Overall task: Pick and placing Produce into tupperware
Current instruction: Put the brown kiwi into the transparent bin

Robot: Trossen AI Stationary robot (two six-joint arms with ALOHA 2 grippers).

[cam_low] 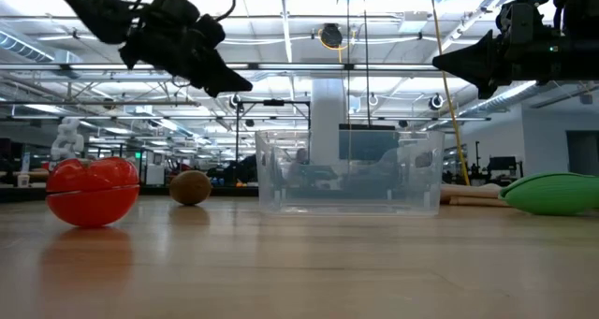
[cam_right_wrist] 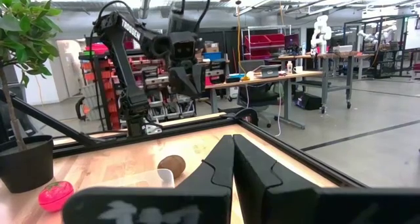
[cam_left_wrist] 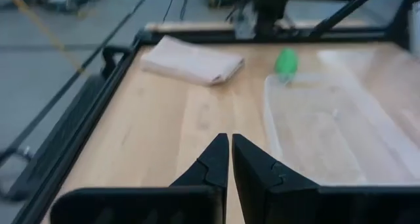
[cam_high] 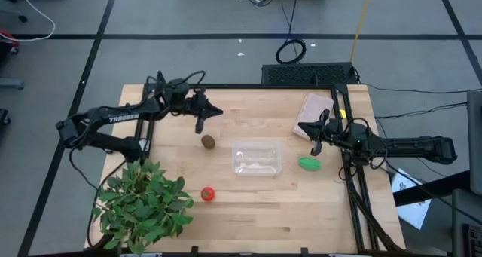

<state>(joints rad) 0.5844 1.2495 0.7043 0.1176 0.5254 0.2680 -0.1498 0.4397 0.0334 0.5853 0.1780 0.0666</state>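
Observation:
The fuzzy brown kiwi (cam_high: 208, 142) (cam_low: 190, 187) (cam_right_wrist: 172, 165) lies on the wooden table, just left of the clear tupperware (cam_high: 256, 157) (cam_low: 348, 174) (cam_left_wrist: 328, 119). The tupperware stands mid-table with nothing in it. The bright green piece (cam_high: 309, 163) (cam_low: 552, 193) (cam_left_wrist: 286, 62) lies right of it, and the red ball (cam_high: 207, 194) (cam_low: 92, 190) (cam_right_wrist: 56, 194) lies nearer the front edge. My left gripper (cam_high: 218, 111) (cam_left_wrist: 230, 137) hovers shut, above and beyond the kiwi. My right gripper (cam_high: 310, 135) (cam_right_wrist: 233, 137) hovers shut beyond the green piece.
A leafy potted plant (cam_high: 143, 204) (cam_right_wrist: 20, 27) stands at the table's front left corner. A pinkish-tan folded cloth (cam_high: 316, 110) (cam_left_wrist: 193, 60) lies at the far right, beside my right gripper. A black frame rail (cam_high: 346, 189) runs along the right edge. Bare wood lies in front of the tupperware.

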